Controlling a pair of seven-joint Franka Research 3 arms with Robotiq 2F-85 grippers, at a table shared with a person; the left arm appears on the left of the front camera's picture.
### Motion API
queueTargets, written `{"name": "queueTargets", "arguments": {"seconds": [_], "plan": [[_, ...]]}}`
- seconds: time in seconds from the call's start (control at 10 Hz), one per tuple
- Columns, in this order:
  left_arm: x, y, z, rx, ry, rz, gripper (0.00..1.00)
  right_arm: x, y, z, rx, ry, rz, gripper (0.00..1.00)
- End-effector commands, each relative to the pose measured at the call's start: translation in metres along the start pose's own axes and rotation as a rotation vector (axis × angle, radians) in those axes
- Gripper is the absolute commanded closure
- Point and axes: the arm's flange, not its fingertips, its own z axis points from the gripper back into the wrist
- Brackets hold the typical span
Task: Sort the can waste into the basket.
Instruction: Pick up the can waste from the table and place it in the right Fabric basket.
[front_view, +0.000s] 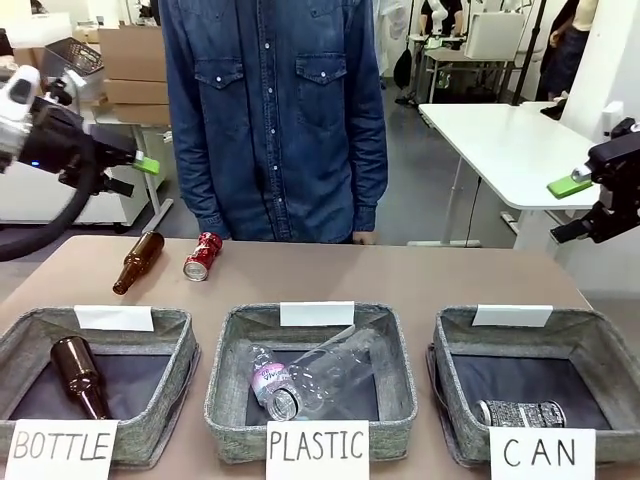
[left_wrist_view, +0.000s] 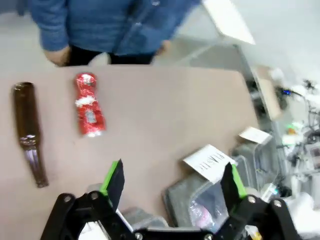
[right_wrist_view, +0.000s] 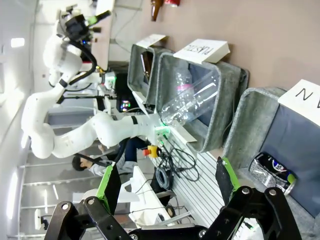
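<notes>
One red can (front_view: 203, 256) lies far left on the surface (front_view: 420, 280) beside a brown glass bottle (front_view: 137, 263); the black can (front_view: 520, 413) sits in the CAN basket (front_view: 605, 350). The red can looks light, thin-walled and slick, so a gentle mid-body grasp suits it. Left end effector (left_wrist_view: 175, 180) and right end effector (right_wrist_view: 167, 182) hang released.

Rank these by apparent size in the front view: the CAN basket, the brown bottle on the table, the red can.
1. CAN basket, though nearest the camera.
2. brown bottle on the table.
3. red can, lying beside the bottle.
</notes>
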Motion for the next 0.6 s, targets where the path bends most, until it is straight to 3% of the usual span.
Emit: {"name": "queueTargets", "arguments": {"seconds": [0.0,0.2,0.4,0.5], "plan": [[0.001,-0.029,-0.034,0.254,0.030,0.041,0.00,0.000,0.000,0.002,0.002,0.004,0.024,0.00],[0.016,-0.028,-0.059,0.352,0.129,0.039,0.00,0.000,0.000,0.002,0.002,0.004,0.024,0.00],[0.029,-0.025,-0.109,0.532,0.226,0.099,0.00,0.000,0.000,0.002,0.002,0.004,0.024,0.00],[0.036,-0.019,-0.130,0.596,0.225,0.162,0.00,0.000,0.000,0.002,0.002,0.004,0.024,0.00]]}}
